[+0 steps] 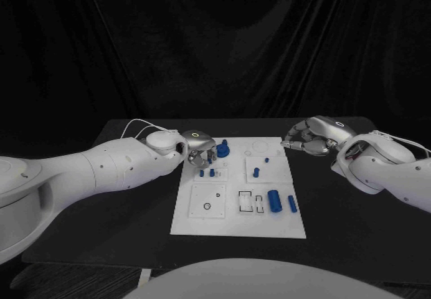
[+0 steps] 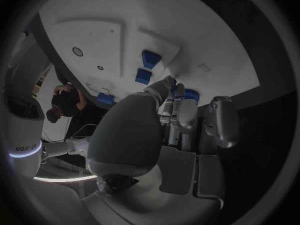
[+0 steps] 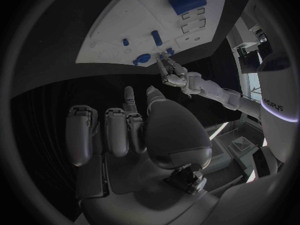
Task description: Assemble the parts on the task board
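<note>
The white rectangular task board point(image 1: 239, 225) lies in the middle of the black counter point(image 1: 134, 205). The left robot hand point(image 1: 198, 149) hangs over the board's far left corner, its fingers reaching down beside a blue round-headed part point(image 1: 223, 148); whether they grip anything cannot be told. The right robot hand point(image 1: 311, 138) hovers just off the board's far right corner, fingers curled in with nothing in them. Two blue cylinders point(image 1: 274, 200) lie near the board's right edge, and a small blue peg point(image 1: 256, 172) stands near the board's middle.
</note>
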Action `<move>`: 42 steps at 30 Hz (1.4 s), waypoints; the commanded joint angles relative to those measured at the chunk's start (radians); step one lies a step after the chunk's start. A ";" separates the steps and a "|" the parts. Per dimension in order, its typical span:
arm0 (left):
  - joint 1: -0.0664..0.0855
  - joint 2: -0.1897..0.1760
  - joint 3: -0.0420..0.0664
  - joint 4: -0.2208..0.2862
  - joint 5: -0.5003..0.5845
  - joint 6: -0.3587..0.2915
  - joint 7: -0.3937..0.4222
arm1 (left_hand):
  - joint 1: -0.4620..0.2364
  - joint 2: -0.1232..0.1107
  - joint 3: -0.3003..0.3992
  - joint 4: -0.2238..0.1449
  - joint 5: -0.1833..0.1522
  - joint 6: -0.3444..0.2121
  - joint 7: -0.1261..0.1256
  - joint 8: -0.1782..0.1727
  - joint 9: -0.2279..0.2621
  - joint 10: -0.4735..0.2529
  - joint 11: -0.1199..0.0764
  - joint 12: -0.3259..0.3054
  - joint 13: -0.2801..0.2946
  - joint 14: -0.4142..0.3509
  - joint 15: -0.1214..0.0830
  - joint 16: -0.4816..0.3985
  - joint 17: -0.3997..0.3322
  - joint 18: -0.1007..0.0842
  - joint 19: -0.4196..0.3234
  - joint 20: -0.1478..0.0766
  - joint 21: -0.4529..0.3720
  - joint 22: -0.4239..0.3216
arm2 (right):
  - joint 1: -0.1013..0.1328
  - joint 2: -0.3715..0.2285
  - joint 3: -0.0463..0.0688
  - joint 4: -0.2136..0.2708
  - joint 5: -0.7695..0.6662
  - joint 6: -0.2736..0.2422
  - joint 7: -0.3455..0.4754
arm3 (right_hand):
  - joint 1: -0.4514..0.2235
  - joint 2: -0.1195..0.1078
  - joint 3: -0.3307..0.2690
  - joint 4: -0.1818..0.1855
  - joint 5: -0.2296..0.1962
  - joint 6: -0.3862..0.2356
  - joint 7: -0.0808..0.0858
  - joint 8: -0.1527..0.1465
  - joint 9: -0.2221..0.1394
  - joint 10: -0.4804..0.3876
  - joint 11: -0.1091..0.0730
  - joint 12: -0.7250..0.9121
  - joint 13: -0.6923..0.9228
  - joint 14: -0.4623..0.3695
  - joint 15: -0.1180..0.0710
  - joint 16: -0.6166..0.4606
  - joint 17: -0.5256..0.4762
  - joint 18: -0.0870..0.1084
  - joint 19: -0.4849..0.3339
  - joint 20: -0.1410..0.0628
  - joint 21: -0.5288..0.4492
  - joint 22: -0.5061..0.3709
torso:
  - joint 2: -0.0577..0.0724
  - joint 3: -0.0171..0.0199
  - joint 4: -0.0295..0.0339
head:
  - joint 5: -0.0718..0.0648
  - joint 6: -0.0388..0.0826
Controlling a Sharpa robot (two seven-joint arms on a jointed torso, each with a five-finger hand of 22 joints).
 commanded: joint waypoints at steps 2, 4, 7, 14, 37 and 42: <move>-0.003 -0.001 0.000 -0.002 0.000 0.017 -0.007 | -0.009 -0.023 -0.001 0.014 -0.013 -0.055 -0.031 -0.002 -0.016 -0.020 0.008 -0.013 -0.006 -0.012 0.003 -0.008 -0.009 0.007 -0.012 0.002 -0.011 0.172 | -0.003 -0.001 0.001 0.000 -0.002 0.002 -0.010 | 0.004 0.007 0.002 0.001 -0.001 0.002 0.000 -0.002 -0.002 0.107 0.005 0.004 0.264 0.056 0.005 -0.005 0.000 0.010 0.049 0.006 -0.006 0.218 | 0.000 0.0001 -0.0002 | 0.001 0.000; -0.003 -0.002 0.000 -0.002 0.000 0.017 -0.008 | -0.014 -0.031 -0.002 0.018 -0.017 -0.083 -0.044 -0.002 -0.024 -0.034 0.017 -0.018 -0.008 -0.014 0.010 -0.009 -0.011 0.007 -0.014 0.003 -0.015 0.171 | -0.003 -0.001 0.001 0.000 -0.002 0.002 -0.010 | 0.004 0.007 0.002 0.001 -0.001 0.002 0.000 -0.002 -0.002 0.107 0.005 0.004 0.264 0.056 0.005 -0.005 0.000 0.010 0.049 0.006 -0.006 0.218 | 0.000 0.0003 0.0000 | 0.000 0.000; -0.003 -0.005 0.000 -0.004 0.000 0.013 -0.010 | -0.021 -0.035 -0.006 0.023 -0.024 -0.092 -0.047 0.000 -0.027 -0.044 0.017 -0.020 -0.008 -0.016 0.010 -0.009 -0.012 0.008 -0.015 0.004 -0.017 0.170 | -0.003 -0.002 0.001 0.001 -0.002 0.002 -0.011 | 0.004 0.007 0.002 0.001 -0.001 0.002 0.000 -0.002 -0.002 0.107 0.005 0.004 0.264 0.056 0.005 -0.005 0.000 0.010 0.049 0.006 -0.006 0.218 | 0.000 0.0003 0.0002 | 0.000 0.000; -0.003 -0.015 0.000 -0.005 0.000 -0.039 -0.032 | -0.054 -0.046 -0.030 0.051 -0.066 -0.109 -0.052 0.003 -0.034 -0.060 0.018 -0.018 0.000 -0.015 0.012 -0.006 -0.009 0.007 -0.014 0.006 -0.016 0.171 | -0.003 -0.005 0.001 0.002 -0.002 0.000 -0.012 | 0.005 0.006 0.001 0.001 -0.002 0.001 0.000 -0.003 -0.002 0.107 0.005 0.004 0.264 0.056 0.005 -0.005 -0.001 0.010 0.049 0.006 -0.006 0.219 | 0.000 0.0000 0.0002 | 0.002 0.000; 0.052 -0.215 0.000 0.100 0.696 -0.160 0.057 | -0.161 -0.007 -0.131 0.168 -0.002 -0.129 0.093 0.007 -0.064 -0.480 0.103 0.022 0.007 -0.975 0.134 -0.716 -0.614 0.040 -0.976 0.046 -0.955 -0.067 | 0.066 0.012 0.001 0.007 -0.002 -0.027 0.005 | 0.041 -0.002 0.003 -0.004 0.005 0.036 -0.010 -0.005 -0.011 0.014 -0.005 -0.087 0.094 0.053 -0.005 -0.012 -0.017 0.012 0.045 -0.002 -0.017 0.215 | -0.001 -0.0015 0.0005 | -0.019 0.000; 0.073 -0.295 0.000 0.152 1.145 0.105 0.256 | -0.174 -0.034 -0.406 0.243 -0.029 -0.535 0.051 -0.006 -0.138 -0.961 0.064 -0.050 -0.100 -1.302 0.100 -1.172 -0.990 0.007 -1.253 0.133 -1.213 -0.330 | 0.107 0.038 0.001 0.009 -0.002 -0.037 0.034 | 0.129 -0.032 0.054 -0.027 0.200 0.063 -0.014 -0.023 -0.021 -0.284 -0.009 -0.458 -0.370 0.051 -0.009 -0.018 -0.028 0.014 0.042 -0.008 -0.028 0.212 | 0.000 -0.0015 0.0006 | -0.039 0.000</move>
